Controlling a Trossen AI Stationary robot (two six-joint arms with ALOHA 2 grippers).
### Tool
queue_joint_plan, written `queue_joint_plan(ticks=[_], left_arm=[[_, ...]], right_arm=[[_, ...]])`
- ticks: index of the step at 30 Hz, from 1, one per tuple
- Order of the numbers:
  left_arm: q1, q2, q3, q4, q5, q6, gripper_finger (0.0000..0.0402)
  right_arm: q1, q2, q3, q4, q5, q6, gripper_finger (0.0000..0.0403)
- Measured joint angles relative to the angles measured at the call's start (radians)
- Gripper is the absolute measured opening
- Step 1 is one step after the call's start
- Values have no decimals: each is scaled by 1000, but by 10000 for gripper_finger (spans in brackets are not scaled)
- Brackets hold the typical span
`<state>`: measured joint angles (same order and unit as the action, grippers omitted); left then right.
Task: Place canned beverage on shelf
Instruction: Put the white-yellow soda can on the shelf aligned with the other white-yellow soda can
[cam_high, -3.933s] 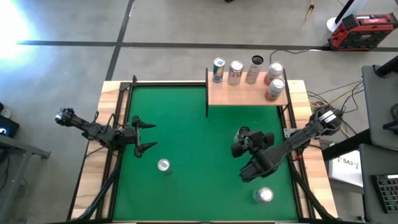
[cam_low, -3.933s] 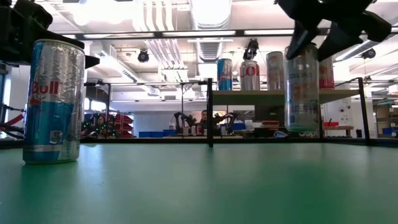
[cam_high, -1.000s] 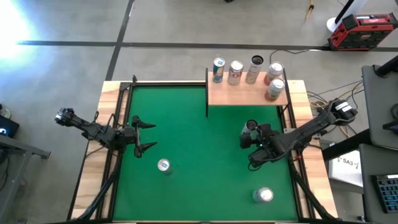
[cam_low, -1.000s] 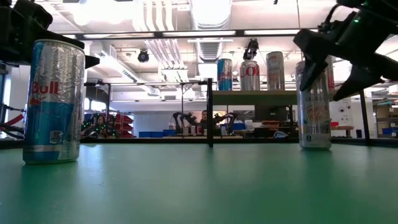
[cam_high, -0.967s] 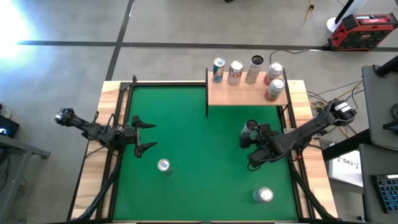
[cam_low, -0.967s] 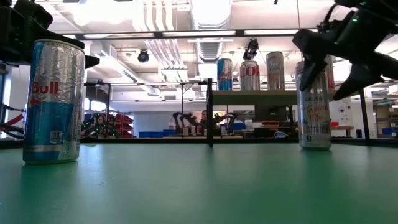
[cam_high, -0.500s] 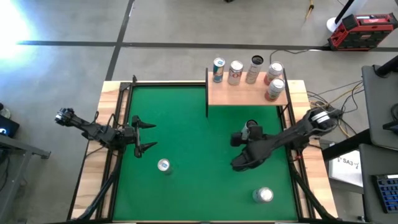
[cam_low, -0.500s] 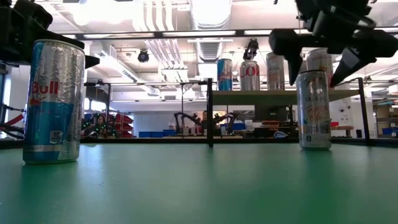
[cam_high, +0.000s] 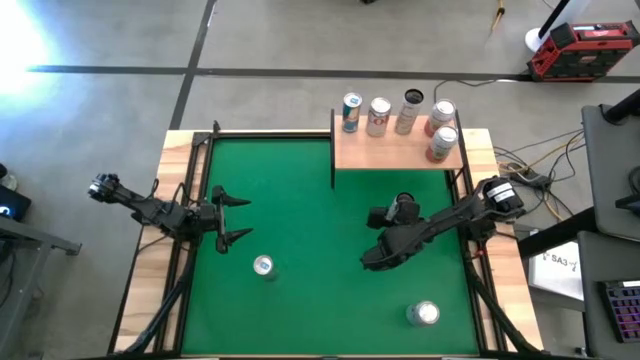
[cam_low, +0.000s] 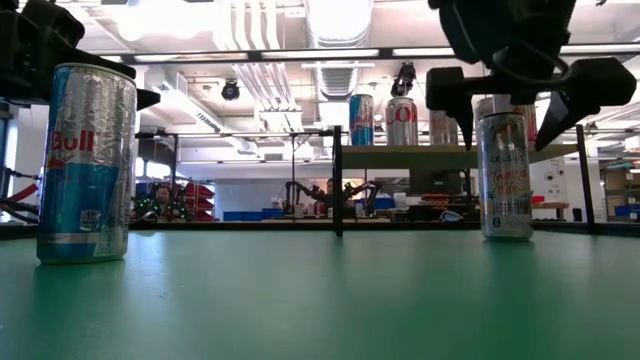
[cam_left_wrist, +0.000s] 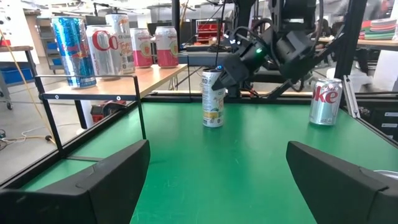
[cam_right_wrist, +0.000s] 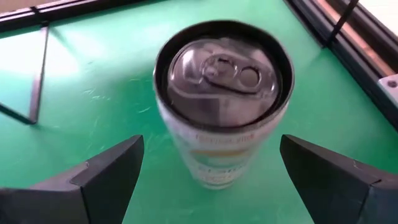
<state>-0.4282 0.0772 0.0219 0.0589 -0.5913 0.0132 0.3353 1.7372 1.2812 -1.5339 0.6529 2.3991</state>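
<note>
Right gripper poised over an upright can, fingers spread and nothing held.

The can stands on the green table, close in front of the shelf, which already carries five cans along its back and right side. Its long axis is vertical, and it lies directly under the right gripper: the wrist view looks down on its lid, with one finger on each side and clear of the wall. In the low view the fingertips hang about level with the can's top. The right arm is by far the nearer. A straight descent should bring the fingers around the can's body. The left gripper waits open at the table's left side, near another can.
</note>
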Motion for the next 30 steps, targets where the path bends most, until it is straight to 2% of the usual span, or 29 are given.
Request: queue_joint_plan(ticks=[17,22,27,30], left_arm=[[0,0,0,0,0,0,361],[0,0,0,0,0,0,361],[0,0,0,0,0,0,361],[0,0,0,0,0,0,361]], right_arm=[[-48,1,-78,7,34,-3,364],[-49,1,-84,40,68,-13,321],[-65,0,-105,70,89,-27,245],[-70,-1,-111,73,92,-30,237]])
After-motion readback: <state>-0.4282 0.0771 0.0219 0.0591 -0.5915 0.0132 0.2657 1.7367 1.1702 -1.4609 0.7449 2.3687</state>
